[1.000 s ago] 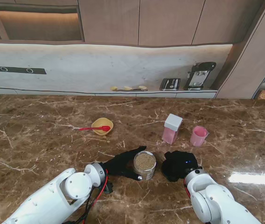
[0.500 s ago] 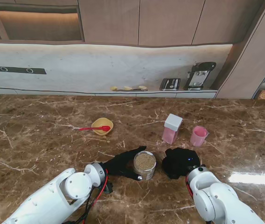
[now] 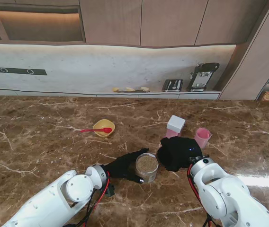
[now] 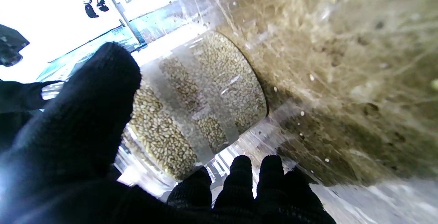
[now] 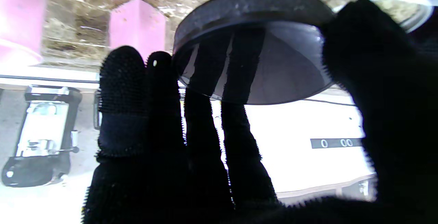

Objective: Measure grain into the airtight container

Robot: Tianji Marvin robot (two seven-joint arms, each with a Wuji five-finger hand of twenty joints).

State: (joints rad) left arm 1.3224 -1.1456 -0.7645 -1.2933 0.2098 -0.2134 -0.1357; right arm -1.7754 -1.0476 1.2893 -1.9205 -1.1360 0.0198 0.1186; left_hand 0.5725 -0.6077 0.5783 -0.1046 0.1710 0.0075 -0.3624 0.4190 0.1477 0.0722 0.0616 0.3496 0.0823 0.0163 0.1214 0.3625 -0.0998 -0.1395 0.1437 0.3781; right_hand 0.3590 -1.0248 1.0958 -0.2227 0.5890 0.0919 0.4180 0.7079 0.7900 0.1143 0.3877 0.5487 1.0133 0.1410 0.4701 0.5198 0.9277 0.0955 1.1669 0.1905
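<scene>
Standing over a brown marble table (image 3: 40,118), the robot works near its front edge. Left hand (image 3: 122,166) wraps the clear grain jar (image 3: 147,166), thumb on one side, fingers (image 4: 239,176) on the other, jar upright and full of grain almost to the rim. Right hand (image 3: 176,152) sits just right of the jar, lifted, pinching a dark round lid (image 5: 253,46) between thumb and fingers by its rim; the lid is off the jar. Farther from me stands a pink container with white lid (image 3: 174,126), partly hidden behind the right hand, and a pink measuring cup (image 3: 201,137) just right of it. Well to the left, a yellow bowl (image 3: 103,126) with a red spoon (image 3: 96,130) across it.

Judgement: step in hand is putting the lid back on the jar. To do it well, carry the lid flat and set it squarely on the jar's mouth, release only once it rests. Left grip should stay firm and level; the jar is full and a tilt spills grain.
</scene>
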